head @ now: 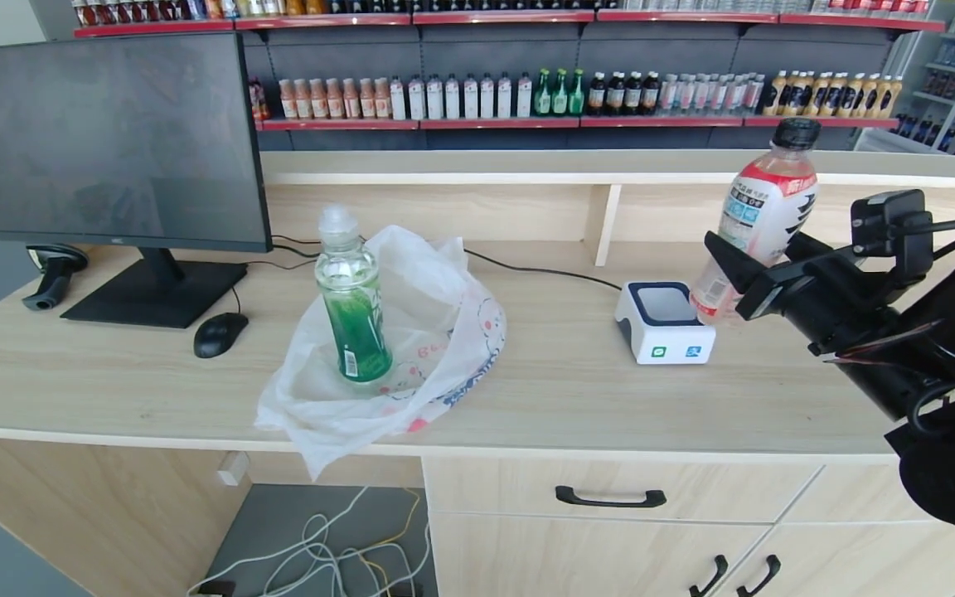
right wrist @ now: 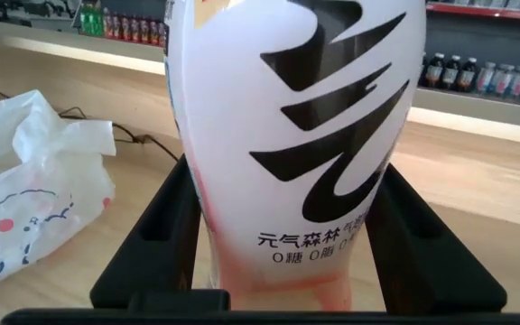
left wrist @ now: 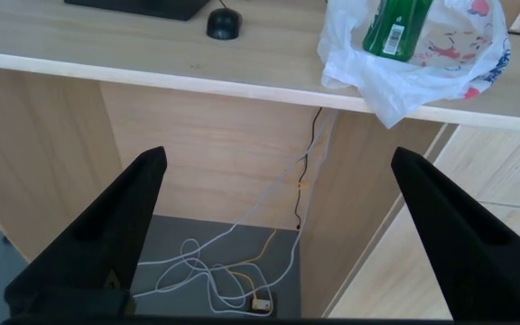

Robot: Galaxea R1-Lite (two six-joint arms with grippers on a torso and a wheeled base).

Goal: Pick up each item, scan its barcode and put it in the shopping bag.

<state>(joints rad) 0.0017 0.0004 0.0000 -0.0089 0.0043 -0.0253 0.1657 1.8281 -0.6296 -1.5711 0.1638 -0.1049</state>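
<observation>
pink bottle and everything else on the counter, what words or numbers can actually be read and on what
"0糖 0脂": low on the pink bottle; a third "0" item after it is covered.
The line just above is the brand name; the big black strokes are one cropped stylised character.
Green bottle label and barcode: too small.
Monitor logo, scanner icons, shopping bag print: too small or blurred.
</observation>
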